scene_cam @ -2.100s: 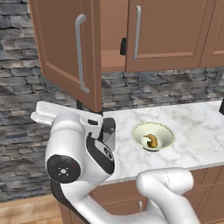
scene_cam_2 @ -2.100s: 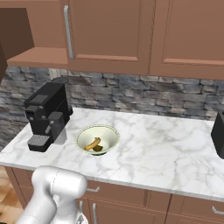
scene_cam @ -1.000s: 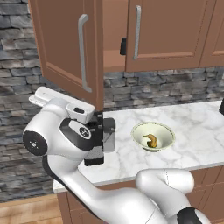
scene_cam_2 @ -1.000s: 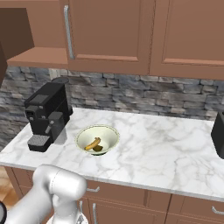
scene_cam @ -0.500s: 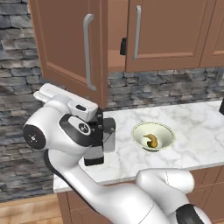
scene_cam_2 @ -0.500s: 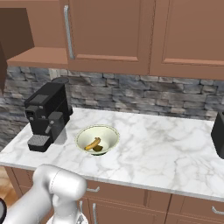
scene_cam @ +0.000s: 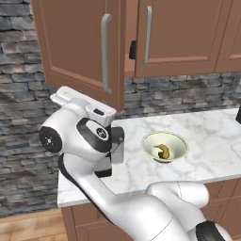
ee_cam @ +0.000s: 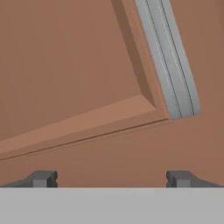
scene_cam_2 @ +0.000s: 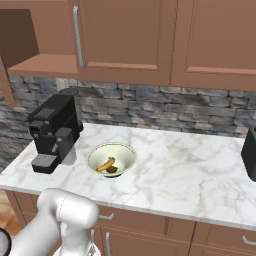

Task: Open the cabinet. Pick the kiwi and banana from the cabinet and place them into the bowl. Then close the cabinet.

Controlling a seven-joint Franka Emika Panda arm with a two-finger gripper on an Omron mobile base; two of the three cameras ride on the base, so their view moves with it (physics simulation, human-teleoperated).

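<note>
Already, in the left base view, the cabinet (scene_cam: 80, 47) door hangs half open, presumably awaiting a closing push. From the right base view, the bowl (scene_cam_2: 111, 159) holds the banana (scene_cam_2: 105, 164) and kiwi (scene_cam_2: 113, 170). Up close, the gripper (ee_cam: 112, 178) faces the door's handle (ee_cam: 168, 57), jaws wide, holding nothing.

Setting: domestic kitchen, rendered. Evidence: reddish-brown wooden wall cabinet (scene_cam_2: 125, 35) with silver bar handles, upper frame; grey stacked-stone backsplash (scene_cam_2: 165, 107), mid-frame; white marble countertop (scene_cam_2: 180, 170); black coffee machine (scene_cam_2: 52, 130), left; brown under-counter cupboards (scene_cam_2: 150, 232), lower edge.
</note>
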